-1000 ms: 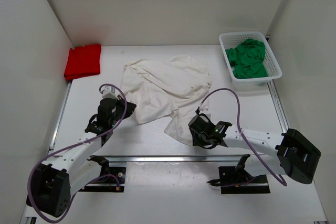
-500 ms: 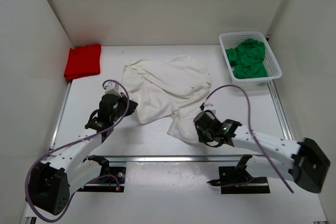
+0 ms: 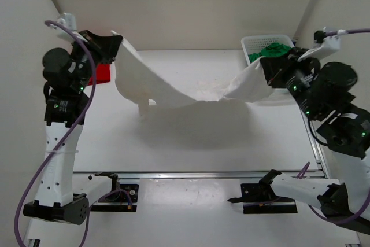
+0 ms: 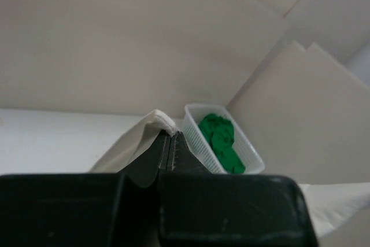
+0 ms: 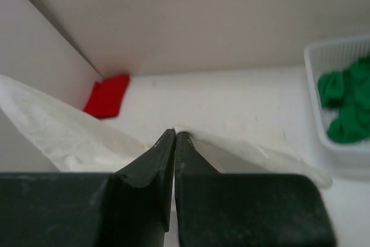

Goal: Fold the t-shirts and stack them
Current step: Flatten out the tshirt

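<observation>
The white t-shirt [image 3: 173, 88] hangs in a sagging band above the table, stretched between my two raised grippers. My left gripper [image 3: 117, 44] is shut on its left corner, and the cloth [image 4: 136, 143] bunches at the tips [image 4: 171, 135]. My right gripper [image 3: 263, 69] is shut on its right edge, with cloth [image 5: 254, 153] spilling from the tips [image 5: 175, 134]. The folded red t-shirt [image 3: 104, 74] lies at the back left, mostly hidden behind the left arm, and shows again [image 5: 107, 96] in the right wrist view. The green t-shirt [image 3: 276, 50] lies crumpled in the basket.
A white mesh basket [image 3: 261, 40] stands at the back right against the wall; it also appears in the left wrist view [image 4: 247, 155] and right wrist view [image 5: 315, 62]. White walls close in the table on three sides. A metal rail [image 3: 191, 174] runs along the near edge.
Both arms rose from low over the table to high at the back corners. The right gripper shut on the white t-shirt, which left the table and now hangs between them.
</observation>
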### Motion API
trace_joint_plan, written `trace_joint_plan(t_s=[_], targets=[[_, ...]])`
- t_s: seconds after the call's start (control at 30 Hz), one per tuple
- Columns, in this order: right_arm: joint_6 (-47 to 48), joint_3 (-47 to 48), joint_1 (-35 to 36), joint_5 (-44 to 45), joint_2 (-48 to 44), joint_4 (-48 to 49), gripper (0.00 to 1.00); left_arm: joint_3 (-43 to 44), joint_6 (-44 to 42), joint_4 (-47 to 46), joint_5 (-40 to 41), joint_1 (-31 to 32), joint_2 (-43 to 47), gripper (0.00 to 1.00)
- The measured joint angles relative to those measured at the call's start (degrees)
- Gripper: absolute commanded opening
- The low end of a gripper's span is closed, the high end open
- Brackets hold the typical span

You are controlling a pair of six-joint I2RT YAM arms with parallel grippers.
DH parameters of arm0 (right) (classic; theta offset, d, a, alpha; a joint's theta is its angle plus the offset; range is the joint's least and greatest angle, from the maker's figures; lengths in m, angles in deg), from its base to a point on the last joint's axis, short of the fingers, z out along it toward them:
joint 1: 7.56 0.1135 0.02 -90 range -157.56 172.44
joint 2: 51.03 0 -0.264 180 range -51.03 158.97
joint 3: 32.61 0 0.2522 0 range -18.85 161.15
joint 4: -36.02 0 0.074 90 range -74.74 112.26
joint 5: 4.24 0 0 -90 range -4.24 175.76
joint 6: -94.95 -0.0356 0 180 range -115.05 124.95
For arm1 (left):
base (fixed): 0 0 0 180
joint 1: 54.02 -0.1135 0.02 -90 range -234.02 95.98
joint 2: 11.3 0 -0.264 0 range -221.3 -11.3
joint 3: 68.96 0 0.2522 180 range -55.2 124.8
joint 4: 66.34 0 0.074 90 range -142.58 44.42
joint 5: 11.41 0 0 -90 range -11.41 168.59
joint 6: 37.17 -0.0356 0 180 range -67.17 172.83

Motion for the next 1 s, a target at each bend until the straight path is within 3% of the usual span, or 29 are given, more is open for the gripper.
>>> trace_joint_plan(t_s=[0.13, 0.2, 0.37, 0.43, 0.5, 0.6, 0.7, 0.83, 1.0], targets=[[6.64, 16.04, 6.75, 4.66, 7.02, 0.92, 0.00, 9.01, 0.52, 1.86, -0.81, -2.38, -1.40, 0.00], [10.56, 19.65, 7.93, 5.90, 10.14, 3.61, 0.00, 9.88, 0.66, 1.49, -0.31, -2.84, -1.84, 0.00], [12.87, 20.76, -16.59, -10.05, 21.57, 7.26, 0.00, 2.69, 1.51, -2.40, 0.70, -4.59, -4.85, 0.00], [13.42, 19.56, -20.46, -15.74, 27.28, 7.98, 0.00, -3.04, 1.81, -3.91, 1.70, -5.03, -8.33, 0.00], [14.01, 24.22, -22.62, -21.49, 38.05, 5.95, 0.00, -5.75, 2.05, -3.23, 2.25, -5.55, -15.52, 0.00], [14.58, 32.96, -24.35, -25.97, 54.80, 7.02, 0.00, -5.29, 2.89, -2.71, 2.10, -6.19, -27.76, 0.00], [13.66, 35.74, -26.27, -29.94, 64.37, 5.31, 0.00, -1.84, 3.93, 0.37, 1.95, -6.64, -36.63, 0.00], [10.67, 38.10, -29.07, -32.48, 65.35, 7.02, 0.00, 8.85, 6.10, 1.55, -0.13, -7.41, -39.76, 0.00], [9.66, 40.28, -30.45, -30.84, 55.19, 18.14, 0.00, 19.04, 8.83, -3.30, -2.75, -11.15, -35.10, 0.00]])
